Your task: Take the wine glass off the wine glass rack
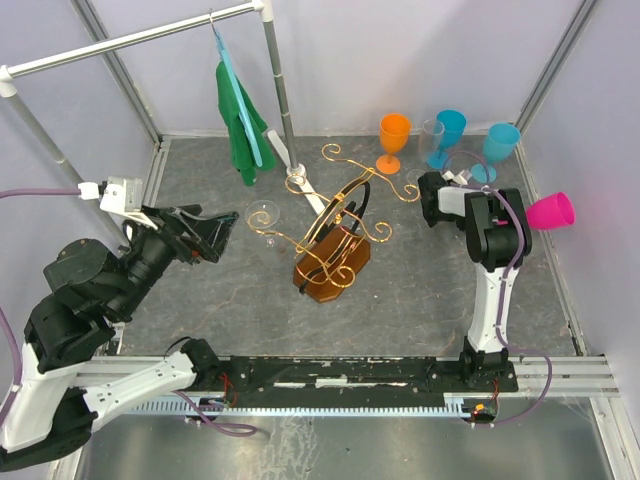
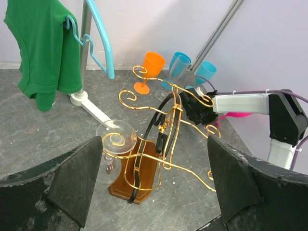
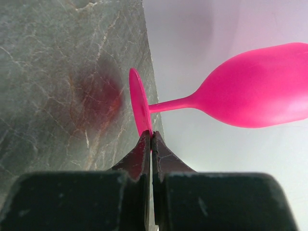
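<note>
Two grippers: left gripper wide, glass just ahead, near its left finger. Take the stem, slide level off rack. Right gripper closed.

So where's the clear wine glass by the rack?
Top view, left of centre: the clear wine glass is at the left arm tip of the gold curly-wire rack, facing the left gripper.
</note>
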You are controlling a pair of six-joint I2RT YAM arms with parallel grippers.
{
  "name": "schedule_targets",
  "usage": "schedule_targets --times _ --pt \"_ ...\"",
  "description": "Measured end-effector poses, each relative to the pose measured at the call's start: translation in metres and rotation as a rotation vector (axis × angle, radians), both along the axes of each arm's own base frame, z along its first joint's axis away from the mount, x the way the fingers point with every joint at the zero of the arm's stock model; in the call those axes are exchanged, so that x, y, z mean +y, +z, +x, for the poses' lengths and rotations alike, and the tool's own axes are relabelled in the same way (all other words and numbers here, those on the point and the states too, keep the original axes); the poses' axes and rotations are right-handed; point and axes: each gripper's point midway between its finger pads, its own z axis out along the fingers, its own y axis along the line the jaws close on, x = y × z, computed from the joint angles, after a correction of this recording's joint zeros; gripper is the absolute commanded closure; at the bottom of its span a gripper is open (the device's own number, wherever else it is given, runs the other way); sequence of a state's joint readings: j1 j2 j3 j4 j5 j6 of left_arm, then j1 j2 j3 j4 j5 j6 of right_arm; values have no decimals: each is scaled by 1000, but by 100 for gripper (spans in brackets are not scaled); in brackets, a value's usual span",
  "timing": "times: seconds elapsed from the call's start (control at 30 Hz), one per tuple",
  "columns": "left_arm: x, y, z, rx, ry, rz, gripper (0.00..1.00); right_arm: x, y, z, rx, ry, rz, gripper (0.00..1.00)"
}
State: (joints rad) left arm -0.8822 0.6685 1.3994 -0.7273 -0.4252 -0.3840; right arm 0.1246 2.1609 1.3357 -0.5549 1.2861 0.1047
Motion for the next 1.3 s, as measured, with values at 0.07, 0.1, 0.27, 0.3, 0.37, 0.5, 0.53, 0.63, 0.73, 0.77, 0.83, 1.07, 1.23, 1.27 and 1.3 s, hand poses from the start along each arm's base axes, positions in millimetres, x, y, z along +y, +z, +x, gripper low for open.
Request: schedule_targets --times 0.07,0.1,0.27,0.3,0.37,0.5,0.53,0.63,0.73,0.77,0.83,1.07,1.23,1.27,1.3 --pt "0 0 0 0 0 1 5 -1 -5 1 18 3 -13 99" --pt "0 0 0 0 0 1 5 -1 -7 2 28 4 -18 99" --pt "0 0 0 0 3 1 4 -2 -13 3 69 9 -49 99" --pt "0 0 0 0 3 1 4 -2 -12 4 68 10 -53 100" --pt "1 0 1 1 8 1 4 -2 -10 6 60 10 -53 100" --pt "3 0 1 -1 15 -1 4 -2 -10 10 59 12 -52 92" --pt "4 0 1 -2 17 -2 4 -2 -10 9 63 12 -51 92" --pt "4 1 1 -2 18 -3 4 -1 -13 8 84 13 -45 92" --pt "4 1 1 -2 18 -3 4 0 -15 10 97 14 -26 92" --pt "4 1 1 -2 18 -3 4 1 -16 10 97 14 -18 92" --pt "4 1 1 -2 18 -3 5 2 -16 11 102 15 -1 92" --pt "4 1 1 -2 18 -3 5 8 -21 11 124 24 42 88" --pt "4 0 1 -2 18 -2 5 14 -28 12 136 28 89 80" --pt "4 0 1 -2 18 -2 5 16 -31 12 138 28 107 79" --pt "4 0 1 -2 18 -2 5 17 -34 11 142 30 126 79"
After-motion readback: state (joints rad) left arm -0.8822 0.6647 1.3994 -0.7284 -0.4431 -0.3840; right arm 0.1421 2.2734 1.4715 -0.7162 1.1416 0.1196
